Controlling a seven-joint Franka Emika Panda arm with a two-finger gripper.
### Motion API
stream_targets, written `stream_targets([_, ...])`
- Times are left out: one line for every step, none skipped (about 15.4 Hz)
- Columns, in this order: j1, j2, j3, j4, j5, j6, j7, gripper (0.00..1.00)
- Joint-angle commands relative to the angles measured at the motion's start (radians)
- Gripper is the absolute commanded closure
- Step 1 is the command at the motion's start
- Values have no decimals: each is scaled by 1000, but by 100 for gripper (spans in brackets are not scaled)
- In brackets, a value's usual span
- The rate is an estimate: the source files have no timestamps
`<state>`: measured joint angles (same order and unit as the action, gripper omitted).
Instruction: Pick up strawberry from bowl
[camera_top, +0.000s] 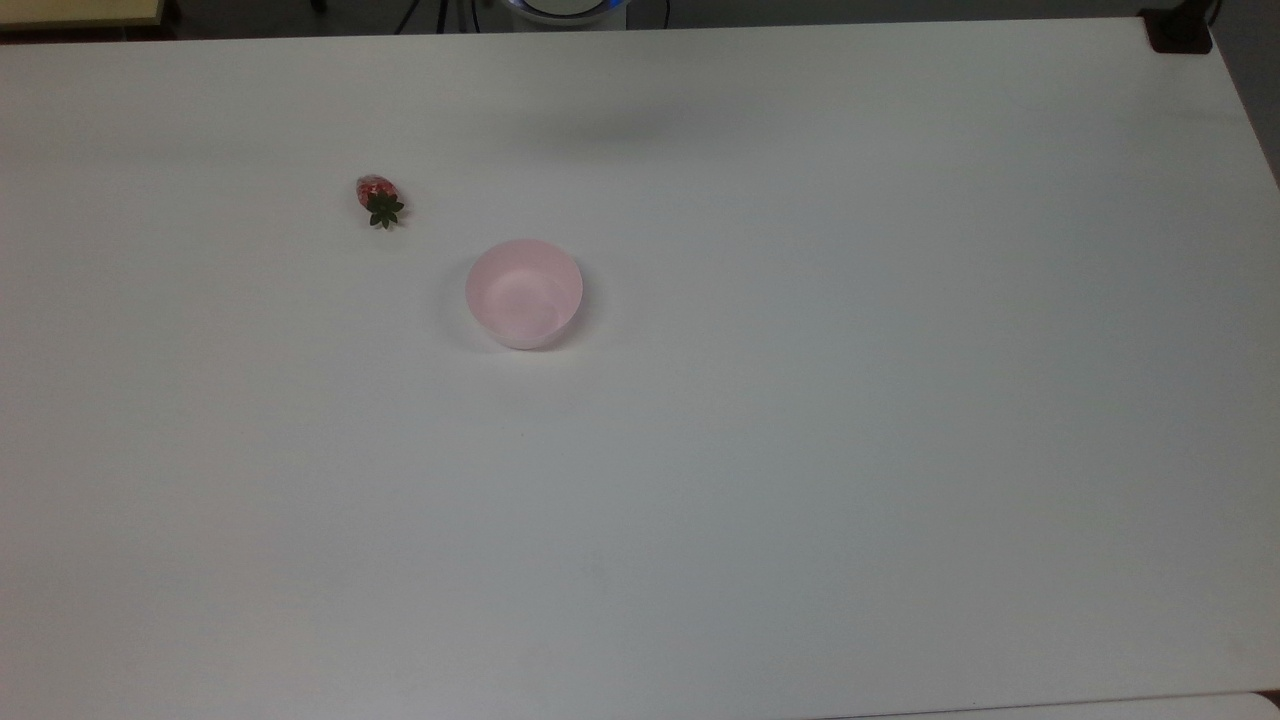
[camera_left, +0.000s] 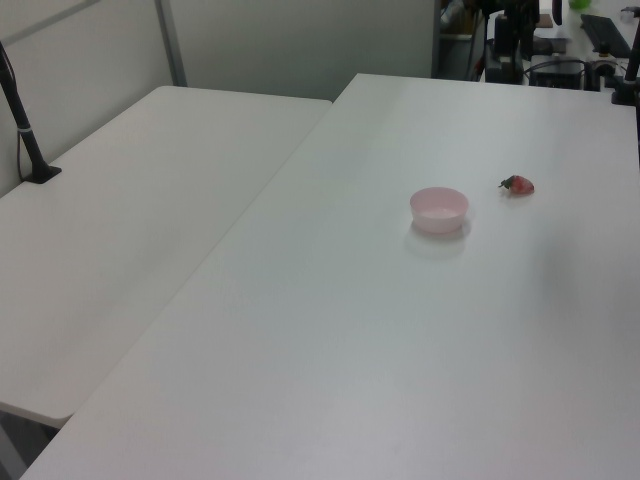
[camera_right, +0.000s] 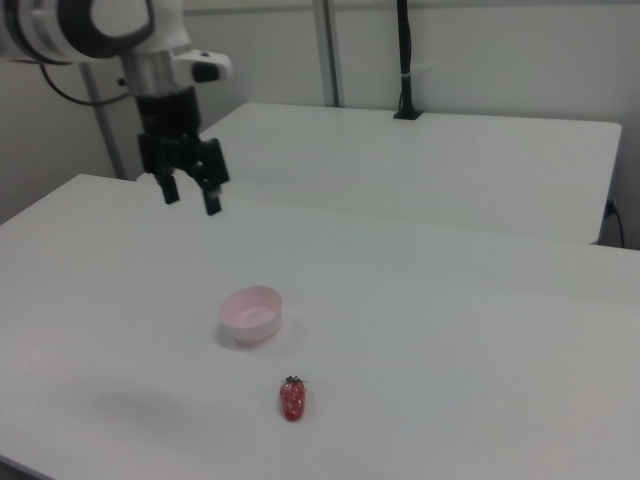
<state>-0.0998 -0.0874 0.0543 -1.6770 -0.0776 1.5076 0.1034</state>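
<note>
The small red strawberry (camera_top: 378, 199) with its green cap lies on the white table (camera_top: 800, 420), outside the bowl and toward the top view's upper left of it. The pale pink bowl (camera_top: 523, 292) stands upright with nothing in it. In the left view the strawberry (camera_left: 517, 185) rests to the right of the bowl (camera_left: 439, 208). In the right view the strawberry (camera_right: 292, 399) lies in front of the bowl (camera_right: 251, 313). My gripper (camera_right: 191, 204) hangs open high above the table, behind and left of the bowl in the right view, with nothing between its fingers.
A second white table (camera_left: 140, 210) adjoins on the left view's left, with a black post (camera_left: 22, 115) clamped at its edge. A black clamp (camera_top: 1180, 30) sits at the top view's upper right corner. The same black post (camera_right: 403, 60) rises at the back edge of the far table in the right view.
</note>
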Motion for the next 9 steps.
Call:
stream_targets([83, -15, -62, -23, 53, 23, 39, 0])
stream_targets([94, -15, -70, -24, 53, 92, 15, 0])
stream_targets([94, -11, -77, -26, 53, 145, -17, 0])
stream_targets([94, 0, -77, -26, 53, 172, -69, 0])
stream_targets([92, 1, -77, -24, 50, 174, -82, 0])
stream_targets([92, 8, -77, -20, 48, 174, -82, 0])
stream_targets([92, 11, -77, -17, 45, 174, -80, 0])
stream_targets([92, 12, -77, -17, 44, 172, -83, 0])
stream_targets([91, 11, -77, -17, 47, 172, -85, 0])
